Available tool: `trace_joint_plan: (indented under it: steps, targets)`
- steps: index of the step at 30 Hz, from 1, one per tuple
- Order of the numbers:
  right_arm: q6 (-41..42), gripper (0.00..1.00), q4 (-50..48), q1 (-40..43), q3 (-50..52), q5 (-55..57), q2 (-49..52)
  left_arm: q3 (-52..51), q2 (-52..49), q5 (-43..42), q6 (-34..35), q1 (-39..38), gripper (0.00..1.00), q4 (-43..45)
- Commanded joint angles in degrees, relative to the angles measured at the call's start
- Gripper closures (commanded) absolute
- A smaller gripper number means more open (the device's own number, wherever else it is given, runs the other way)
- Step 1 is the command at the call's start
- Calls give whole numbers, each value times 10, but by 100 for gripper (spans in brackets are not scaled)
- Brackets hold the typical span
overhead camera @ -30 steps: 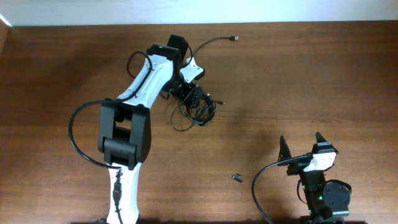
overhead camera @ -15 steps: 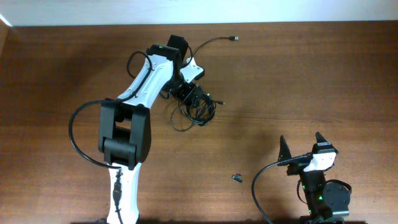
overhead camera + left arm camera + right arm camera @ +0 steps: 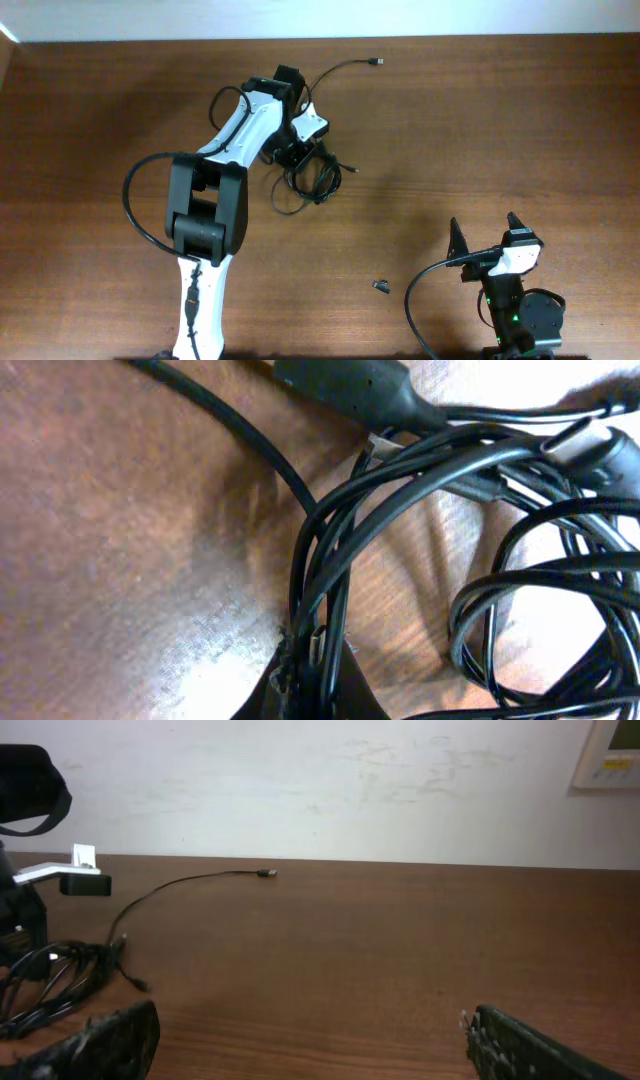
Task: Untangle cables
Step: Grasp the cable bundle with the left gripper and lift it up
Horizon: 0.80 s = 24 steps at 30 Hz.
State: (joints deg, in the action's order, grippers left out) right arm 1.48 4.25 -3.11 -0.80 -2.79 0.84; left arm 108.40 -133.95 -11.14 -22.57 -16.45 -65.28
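Black cables on brown wood grain

The cables (image 3: 318, 181) are glossy black; the worktop (image 3: 520, 130) is reddish-brown with fine streaked grain. The left arm (image 3: 236, 130) is white with black joints, the wall (image 3: 350, 780) off-white, the small loose piece (image 3: 381, 286) dark.

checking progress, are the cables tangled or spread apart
Tangled: the cables lie in one heap of overlapping loops, several strands crossing where the left gripper pinches them. At least two plug ends trail free.

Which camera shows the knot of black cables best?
The left wrist view: the cables fill it, strands clear. Overhead shows them as a small tangle by the left arm; right wrist, far off at left.
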Motion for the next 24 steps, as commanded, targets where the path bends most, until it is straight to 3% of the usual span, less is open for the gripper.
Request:
trace_joint_plan:
  steps: [1,7,13,24]
  targets:
    - [1,1,0,-3,5,3,-5,28,-3,0,-3,-1,100,-36]
    - [1,1,0,-3,5,3,-5,183,2,14,-3,-1,100,-122]
    - [1,1,0,-3,5,3,-5,380,3,15,-84,-1,100,-184]
    - [1,1,0,-3,5,3,-5,555,3,10,-103,-1,100,-247]
